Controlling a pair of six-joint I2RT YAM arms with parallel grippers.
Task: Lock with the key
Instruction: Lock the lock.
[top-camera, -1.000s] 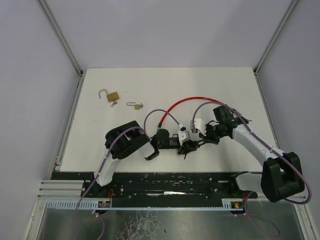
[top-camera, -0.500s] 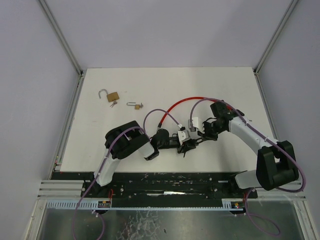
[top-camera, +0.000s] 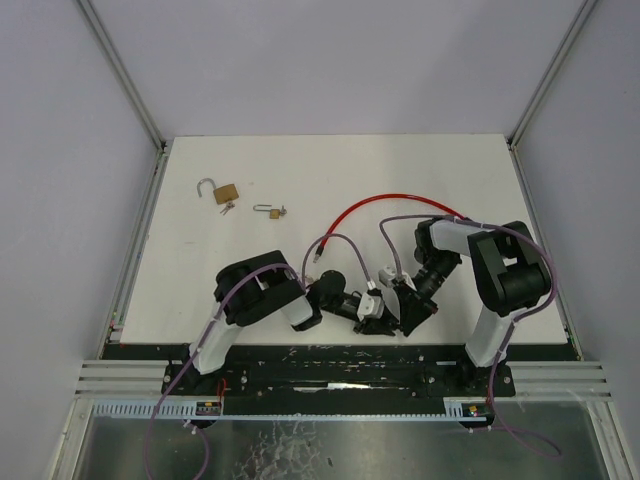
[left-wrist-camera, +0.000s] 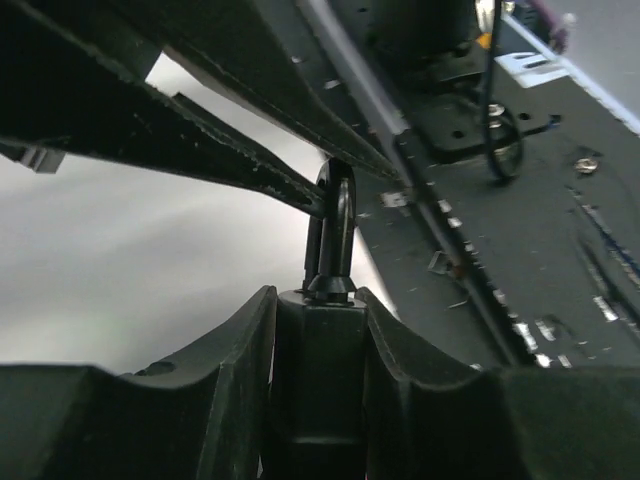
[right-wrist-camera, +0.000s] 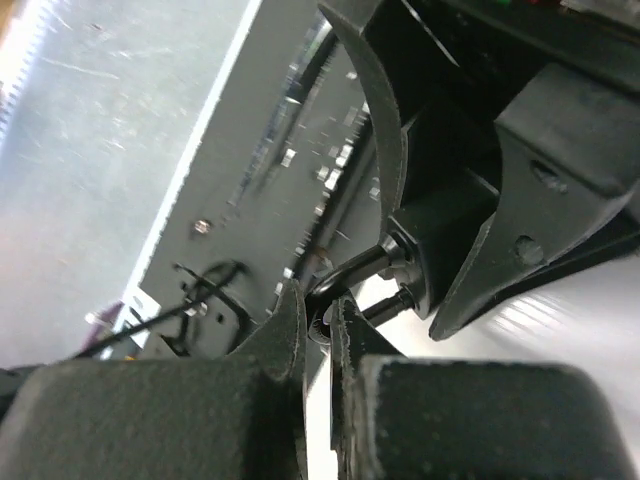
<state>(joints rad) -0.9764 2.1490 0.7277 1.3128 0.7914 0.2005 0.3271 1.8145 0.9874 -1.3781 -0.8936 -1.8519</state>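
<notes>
A black padlock (left-wrist-camera: 320, 380) sits between the fingers of my left gripper (left-wrist-camera: 315, 300), which is shut on its body. Its black shackle (left-wrist-camera: 338, 225) sticks out past the fingertips. In the right wrist view the padlock body (right-wrist-camera: 445, 225) is held by the left gripper's fingers (right-wrist-camera: 385, 130), and my right gripper (right-wrist-camera: 318, 312) is shut on the curved shackle (right-wrist-camera: 352, 270). Both shackle legs meet the body. From above, both grippers meet at the padlock (top-camera: 388, 312) near the table's front edge. No key shows at this padlock.
A brass padlock (top-camera: 226, 192) with small keys (top-camera: 227, 208) and a smaller brass padlock (top-camera: 270, 211) lie at the back left of the white table (top-camera: 460, 170). A red cable (top-camera: 380, 200) arcs across the middle. The black mounting rail (top-camera: 330, 362) runs just below the grippers.
The right arm has folded back toward its base, bringing its gripper nearer the front edge. The left gripper with the padlock has shifted nearer too. Both grips are unchanged.
</notes>
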